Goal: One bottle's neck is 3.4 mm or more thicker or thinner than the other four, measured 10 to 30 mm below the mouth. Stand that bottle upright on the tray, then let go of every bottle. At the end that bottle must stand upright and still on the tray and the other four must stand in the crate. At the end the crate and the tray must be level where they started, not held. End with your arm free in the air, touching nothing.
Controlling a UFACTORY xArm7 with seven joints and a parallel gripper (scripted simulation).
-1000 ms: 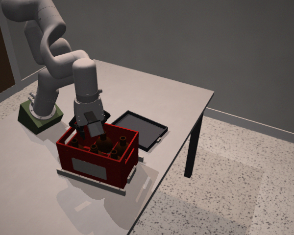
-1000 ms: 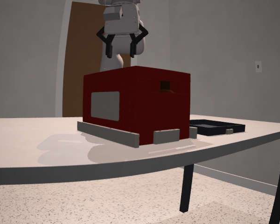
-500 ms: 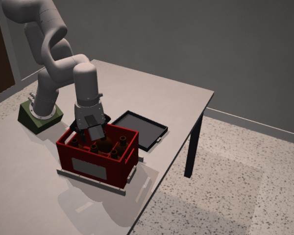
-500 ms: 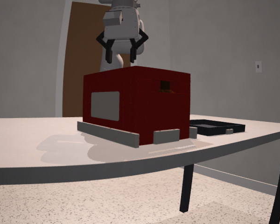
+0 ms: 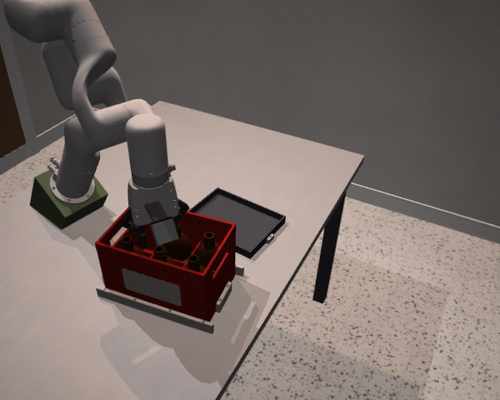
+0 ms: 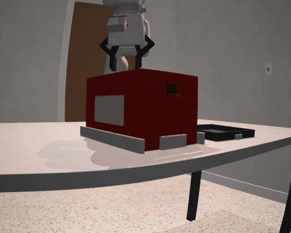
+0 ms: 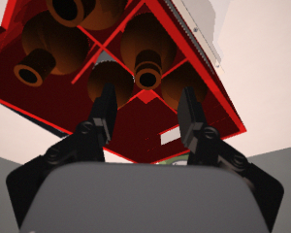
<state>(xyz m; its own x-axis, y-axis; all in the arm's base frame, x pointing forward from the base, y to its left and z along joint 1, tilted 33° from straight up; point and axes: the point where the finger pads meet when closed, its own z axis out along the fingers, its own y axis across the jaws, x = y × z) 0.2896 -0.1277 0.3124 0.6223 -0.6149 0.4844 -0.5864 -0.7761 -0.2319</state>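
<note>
Spread across the lower left, counter point(image 5: 47, 310) point(image 6: 27, 142) point(image 7: 272, 97) to carry everything. At lower centre-left, crate point(image 5: 112, 268) point(image 6: 165, 120) point(image 7: 136, 126), level between low stops, probably against sliding. Right of it, tray point(image 5: 246, 223) point(image 6: 228, 136) point(image 7: 41, 125), bare for the odd bottle. Above crate, claw point(image 5: 157, 237) point(image 6: 125, 67) point(image 7: 147, 97), fingers apart, nothing gripped, likely for neck-checking. Inside crate, bottles point(image 5: 208, 247) point(image 6: 171, 90) point(image 7: 147, 44); can't tell odd one.

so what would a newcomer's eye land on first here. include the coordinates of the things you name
Probably the deep red crate point(image 5: 155, 268) point(image 6: 165, 120) point(image 7: 223, 99), standing on the pale table with brown bottles inside. Next, the big pale arm point(image 5: 147, 150) reaching over from its green base, its black-fingered gripper point(image 6: 125, 67) point(image 7: 147, 97) open above the crate. Then perhaps the low black-rimmed tray point(image 5: 252, 205) point(image 6: 225, 136), lying flat beside the crate.
</note>
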